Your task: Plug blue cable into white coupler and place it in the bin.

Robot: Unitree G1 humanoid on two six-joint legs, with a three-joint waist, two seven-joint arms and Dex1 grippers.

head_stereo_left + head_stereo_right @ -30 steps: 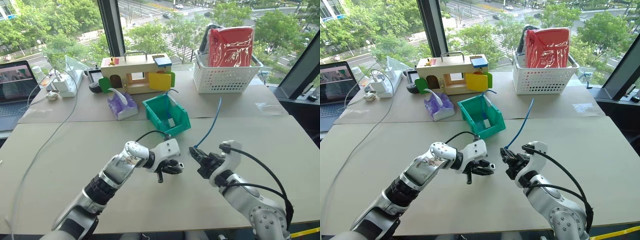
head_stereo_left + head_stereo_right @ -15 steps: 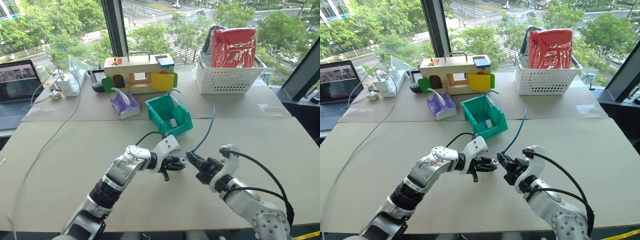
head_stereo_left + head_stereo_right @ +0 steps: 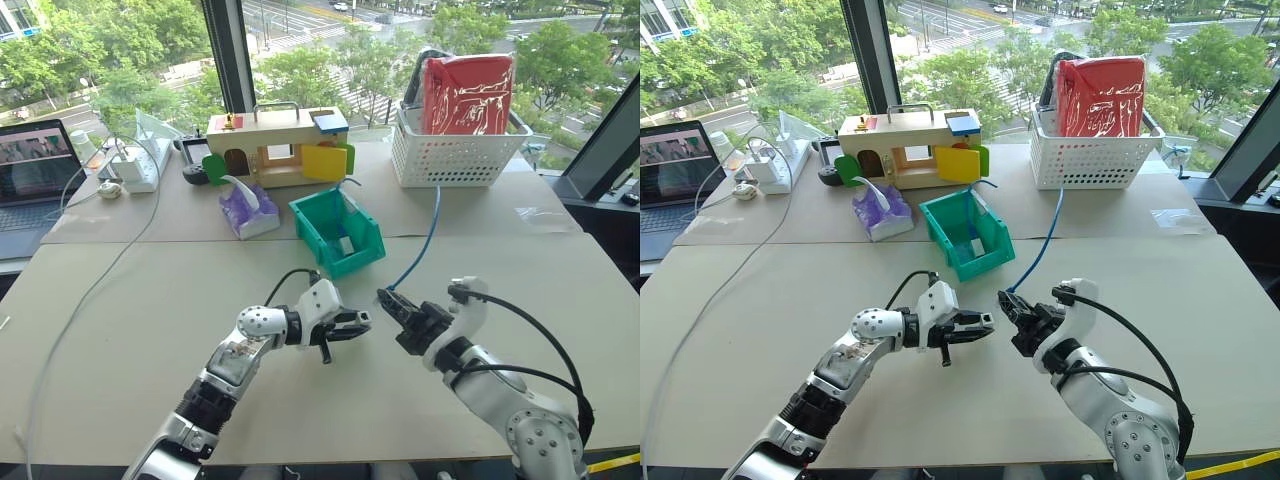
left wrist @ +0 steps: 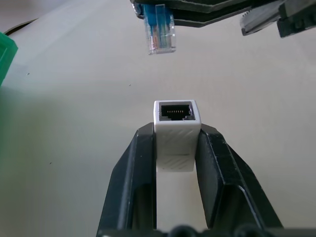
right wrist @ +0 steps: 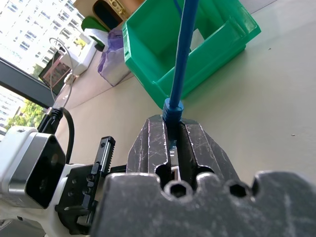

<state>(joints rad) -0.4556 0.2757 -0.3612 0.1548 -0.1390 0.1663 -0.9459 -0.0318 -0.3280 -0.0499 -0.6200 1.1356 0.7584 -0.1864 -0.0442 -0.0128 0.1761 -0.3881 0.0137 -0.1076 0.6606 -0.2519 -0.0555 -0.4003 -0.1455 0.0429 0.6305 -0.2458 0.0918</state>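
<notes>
Your left gripper (image 3: 352, 326) sits near the centre of the frame, slightly below the middle, its two black fingers (image 4: 133, 173) pinching the white coupler (image 4: 176, 132) by its sides. In the left wrist view the coupler's dark socket faces the camera, below the clear plug (image 4: 159, 31) of the blue cable (image 3: 425, 240), which hangs just beyond it without touching.

Your right gripper (image 3: 390, 300) is just right of centre, pressed together on the plug end of the blue cable, with its tip pointing toward the left gripper. A small gap separates the two grippers. From the right gripper the blue cable climbs toward the upper right of the frame, ending near the foot of the white lattice basket (image 3: 455, 150).

You can see the bin (image 3: 335, 232), teal-green, on the worktop (image 3: 130, 310) just above the grippers, a little left of the frame's centre. A purple tissue pack (image 3: 246, 211) lies to its left, and a wooden toy house (image 3: 275, 146) stands above that.
</notes>
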